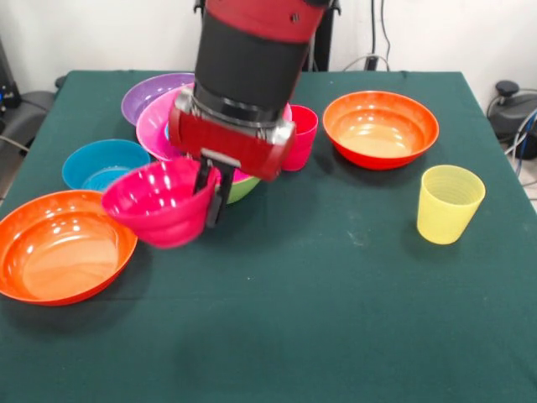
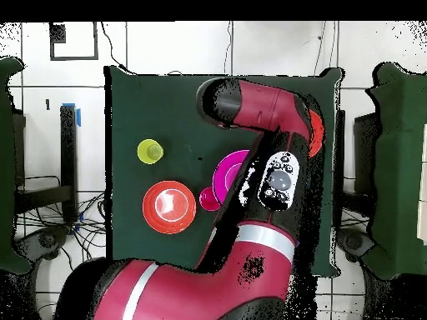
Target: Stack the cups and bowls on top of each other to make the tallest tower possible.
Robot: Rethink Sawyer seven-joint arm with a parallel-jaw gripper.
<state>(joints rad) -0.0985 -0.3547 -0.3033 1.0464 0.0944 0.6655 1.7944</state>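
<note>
Black two-finger gripper (image 1: 211,191) clamped on rim of small glossy red-pink plastic bowl (image 1: 159,201), held tilted just before nested bowl tower (image 1: 159,126); level it, centre over tower, lower gently.

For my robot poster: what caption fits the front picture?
Robot gripper lifts a small pink bowl by its rim, beside the bowl stack.
</note>
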